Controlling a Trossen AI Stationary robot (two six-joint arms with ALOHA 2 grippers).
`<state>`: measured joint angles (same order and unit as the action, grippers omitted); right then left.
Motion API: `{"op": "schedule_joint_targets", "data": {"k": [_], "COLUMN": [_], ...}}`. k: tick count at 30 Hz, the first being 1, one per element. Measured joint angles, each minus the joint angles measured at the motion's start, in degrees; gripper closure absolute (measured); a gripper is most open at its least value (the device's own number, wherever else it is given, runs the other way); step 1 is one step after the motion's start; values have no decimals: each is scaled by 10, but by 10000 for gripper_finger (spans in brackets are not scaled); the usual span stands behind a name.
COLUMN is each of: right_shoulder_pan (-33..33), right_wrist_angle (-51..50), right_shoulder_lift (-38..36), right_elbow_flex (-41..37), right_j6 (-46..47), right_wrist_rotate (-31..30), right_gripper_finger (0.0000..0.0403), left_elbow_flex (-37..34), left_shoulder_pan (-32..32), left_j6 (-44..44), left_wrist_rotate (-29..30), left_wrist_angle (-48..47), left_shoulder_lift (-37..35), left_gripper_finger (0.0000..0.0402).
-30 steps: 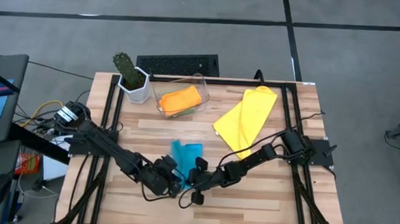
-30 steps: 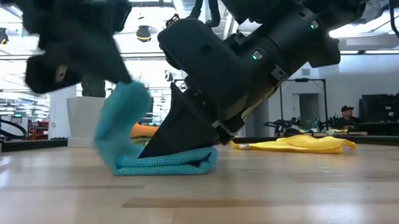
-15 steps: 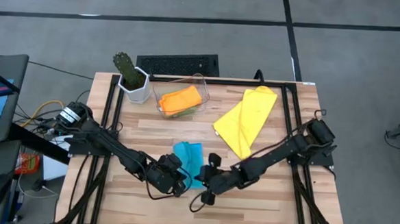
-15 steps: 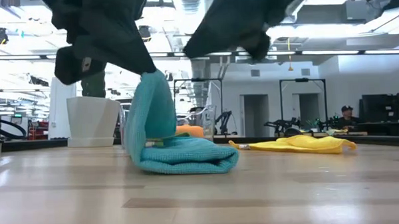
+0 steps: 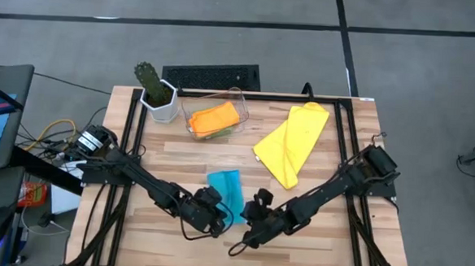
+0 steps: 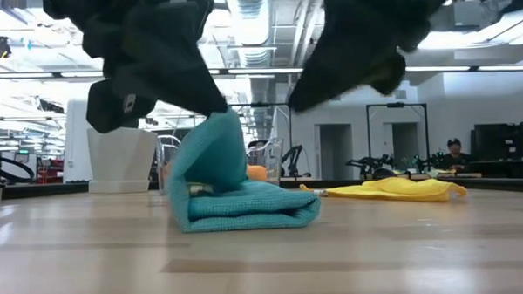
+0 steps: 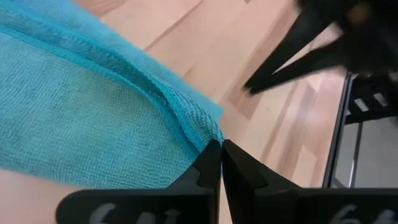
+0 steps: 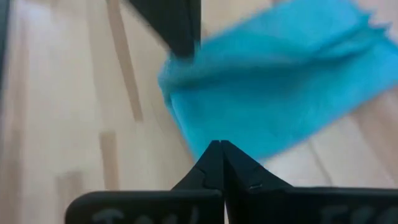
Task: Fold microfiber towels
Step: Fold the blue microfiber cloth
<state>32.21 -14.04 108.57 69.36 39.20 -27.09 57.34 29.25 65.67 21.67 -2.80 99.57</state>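
Note:
The light blue towel [image 5: 226,189] lies near the table's front middle. Its lower part [image 6: 246,213] rests flat on the wood and one flap is raised. My left gripper [image 5: 222,215] is shut on that flap and also shows in the low view [image 6: 218,112]. My right gripper [image 5: 256,204] is shut and empty, lifted clear just to the right of the towel [image 8: 273,81]. The yellow towel [image 5: 290,140] lies spread at the back right. The orange towel [image 5: 214,115] sits in the clear bin, with a bit of green under it. My left gripper pinches the hemmed edge of the blue towel's raised flap [image 7: 202,134] between its two fingertips. The fingers slant down from the table's left. The flap [image 6: 211,153] stands up below them, slack and curved, while the folded lower part stays on the table.
The clear bin [image 5: 238,96] and a cactus in a white pot [image 5: 156,92] stand at the back left. A dark keyboard-like item [image 5: 210,74] lies behind them. Bare wood shows at the front left and front right.
My right gripper has come off the blue towel, rising and moving toward the table's right and near edge. My left gripper has moved toward the table's right, carrying the raised flap over the lower part, which has slid a little to the right.

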Motion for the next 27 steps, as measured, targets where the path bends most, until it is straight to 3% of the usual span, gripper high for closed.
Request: {"op": "schedule_joint_targets", "data": {"k": [11, 17, 22, 27], "right_shoulder_pan": [19, 14, 11, 9], "right_wrist_angle": [48, 45, 51, 55], "right_shoulder_lift": [88, 89, 89, 89], "right_elbow_flex": [0, 0, 0, 0], "right_j6": [10, 14, 14, 11], "right_wrist_rotate": [49, 47, 47, 47], "right_gripper_finger": [391, 381, 390, 382], "left_elbow_flex": [0, 0, 0, 1], "left_shoulder_pan": [-7, -15, -21, -30], "left_j6": [-1, -12, -3, -11], "left_wrist_rotate": [-16, -54, -33, -58], "left_wrist_angle": [24, 49, 54, 89], "left_shoulder_lift": [14, 44, 47, 46], "left_gripper_finger": [401, 401, 401, 401]}}
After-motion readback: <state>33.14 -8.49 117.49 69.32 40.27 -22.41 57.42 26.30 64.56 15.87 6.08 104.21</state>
